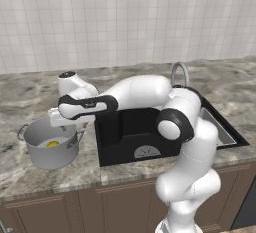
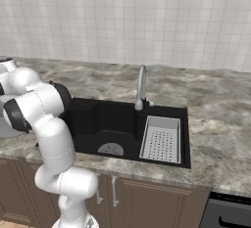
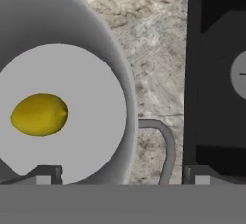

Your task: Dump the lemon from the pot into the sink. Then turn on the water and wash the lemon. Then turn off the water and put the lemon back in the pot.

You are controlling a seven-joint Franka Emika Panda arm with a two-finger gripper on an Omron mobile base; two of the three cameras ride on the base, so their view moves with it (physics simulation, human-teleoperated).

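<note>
The two-finger gripper hangs with its jaws spread wide and empty, straddling the near rim and loop handle of the wide grey metal pot. The small yellow oval lemon lies on the pot's floor. Bare marble counter separates pot from the black rectangular sink; the slim silver gooseneck tap stands behind.

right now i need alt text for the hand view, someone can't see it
Looking straight down into a grey pot with a yellow lemon lying on its flat bottom. The open gripper straddles the pot's wall and loop handle, with marbled counter and the black sink alongside.
</note>
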